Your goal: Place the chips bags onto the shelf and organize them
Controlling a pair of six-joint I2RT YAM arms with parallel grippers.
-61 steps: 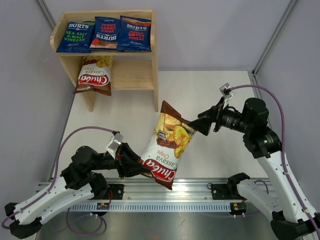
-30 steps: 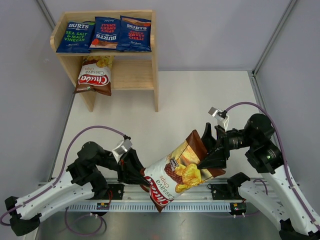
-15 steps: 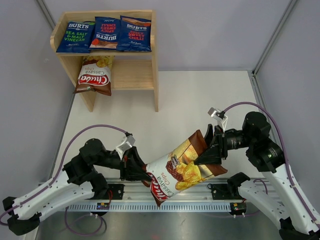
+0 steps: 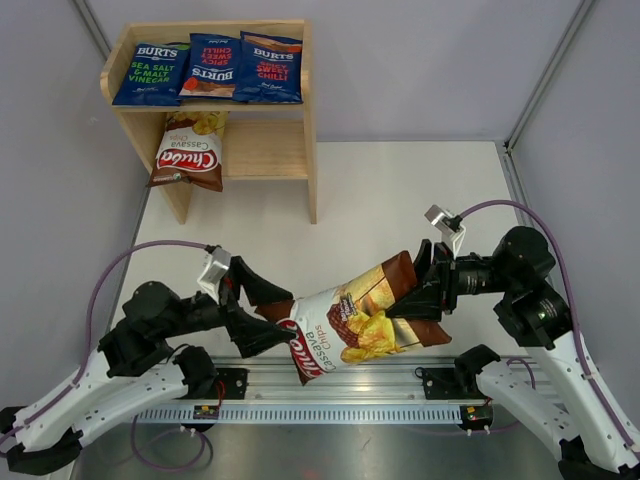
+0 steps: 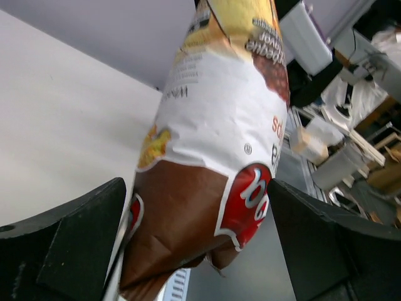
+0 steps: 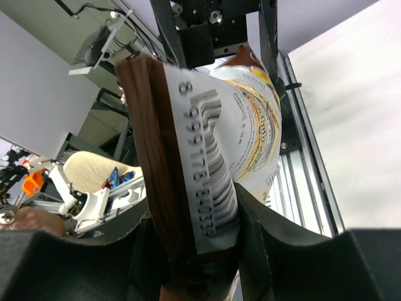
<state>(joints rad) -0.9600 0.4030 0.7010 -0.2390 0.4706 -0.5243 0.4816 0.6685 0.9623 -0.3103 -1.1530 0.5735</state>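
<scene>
A brown-and-white Chuba chips bag [image 4: 350, 325] hangs nearly level above the front rail. My right gripper [image 4: 415, 305] is shut on its brown top end; the right wrist view shows the barcode seam [image 6: 207, 163] pinched between the fingers [image 6: 288, 251]. My left gripper [image 4: 265, 312] stands open around the bag's bottom end [image 5: 207, 207], with gaps on both sides of it. The shelf [image 4: 310, 120] at the back left holds three blue Burts bags [image 4: 212, 65] on top and another Chuba bag [image 4: 188, 150] at the left of the lower tier.
The lower tier shows bare wood [image 4: 265, 150] to the right of the Chuba bag. The metal rail [image 4: 340, 385] with both arm bases runs along the near edge. Grey walls close in on both sides.
My left gripper has let go of the bag's bottom and opened wide, still around it. My right gripper has closed on the top end. The bag has swung closer to level.
</scene>
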